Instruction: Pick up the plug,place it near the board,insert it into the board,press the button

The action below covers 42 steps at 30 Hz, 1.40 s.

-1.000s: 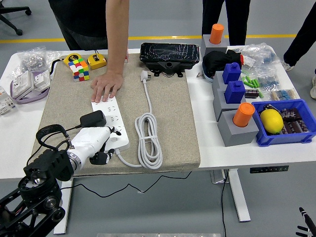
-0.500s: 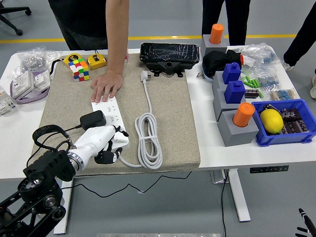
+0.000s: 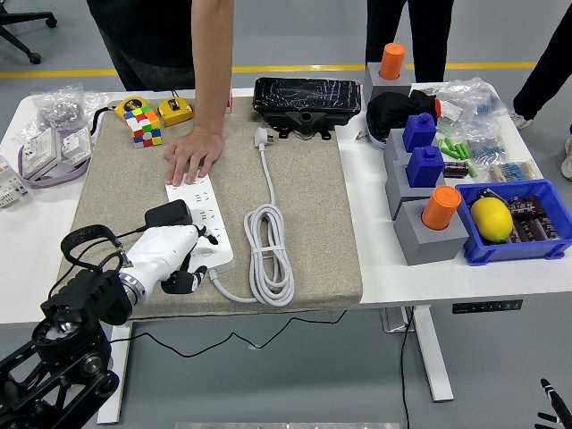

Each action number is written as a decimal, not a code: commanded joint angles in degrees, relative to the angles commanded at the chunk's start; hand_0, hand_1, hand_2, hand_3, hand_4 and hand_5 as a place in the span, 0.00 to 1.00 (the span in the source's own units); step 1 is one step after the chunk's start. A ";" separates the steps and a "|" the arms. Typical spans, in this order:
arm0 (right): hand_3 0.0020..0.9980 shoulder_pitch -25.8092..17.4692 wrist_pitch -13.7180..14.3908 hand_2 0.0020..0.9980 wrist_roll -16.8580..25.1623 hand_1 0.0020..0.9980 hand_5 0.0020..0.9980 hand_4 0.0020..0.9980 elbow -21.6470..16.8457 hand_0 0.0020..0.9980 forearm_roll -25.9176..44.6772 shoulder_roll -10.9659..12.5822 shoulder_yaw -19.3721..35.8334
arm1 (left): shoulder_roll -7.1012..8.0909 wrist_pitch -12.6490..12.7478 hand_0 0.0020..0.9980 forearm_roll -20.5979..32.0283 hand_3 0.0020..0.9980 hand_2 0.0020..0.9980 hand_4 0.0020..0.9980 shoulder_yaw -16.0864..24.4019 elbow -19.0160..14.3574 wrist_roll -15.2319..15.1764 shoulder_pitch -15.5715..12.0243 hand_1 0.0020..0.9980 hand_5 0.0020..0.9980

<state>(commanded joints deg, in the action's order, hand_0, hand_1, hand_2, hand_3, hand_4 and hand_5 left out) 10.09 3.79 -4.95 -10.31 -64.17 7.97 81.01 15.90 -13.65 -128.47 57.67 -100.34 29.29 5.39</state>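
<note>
A white power strip (image 3: 206,206) lies on the beige mat (image 3: 304,197). A black plug (image 3: 168,215) sits on the strip's near half, its cable looping off to the left. My left hand (image 3: 189,273), white with dark fingertips, hovers over the strip's near end with its fingers curled and nothing in them; whether they touch the strip I cannot tell. A person's hand (image 3: 192,158) lies flat on the strip's far end. Of my right hand (image 3: 552,407) only dark tips show at the bottom right corner.
The strip's white cord (image 3: 269,253) lies coiled to the right, its own plug (image 3: 262,137) farther back. A Rubik's cube (image 3: 143,123) and a black box (image 3: 299,96) stand at the back. Grey blocks with pegs (image 3: 429,223) and a blue bin (image 3: 514,237) fill the right side.
My left hand pushed a little right and forward over the strip's near end half a second ago, then drew back left. The plug, the strip and the person's hand stayed put.
</note>
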 joint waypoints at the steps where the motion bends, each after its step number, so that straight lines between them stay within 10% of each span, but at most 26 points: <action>1: 0.77 0.04 0.00 0.73 0.01 0.75 1.00 1.00 0.00 0.81 0.07 0.01 -0.03 | 0.00 -0.26 0.15 -0.24 0.83 0.15 0.65 0.01 0.05 0.16 0.03 0.04 0.00; 42: 0.77 0.11 0.04 0.73 0.08 0.75 1.00 1.00 0.00 0.81 0.27 -0.10 0.15 | 0.72 -4.15 0.14 0.77 0.76 0.15 0.66 0.45 1.19 0.46 -0.19 0.04 0.00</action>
<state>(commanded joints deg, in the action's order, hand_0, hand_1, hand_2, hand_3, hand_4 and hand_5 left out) 10.21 3.83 -4.87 -10.31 -63.90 7.88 81.15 16.62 -17.80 -127.70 58.12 -99.14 29.75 5.20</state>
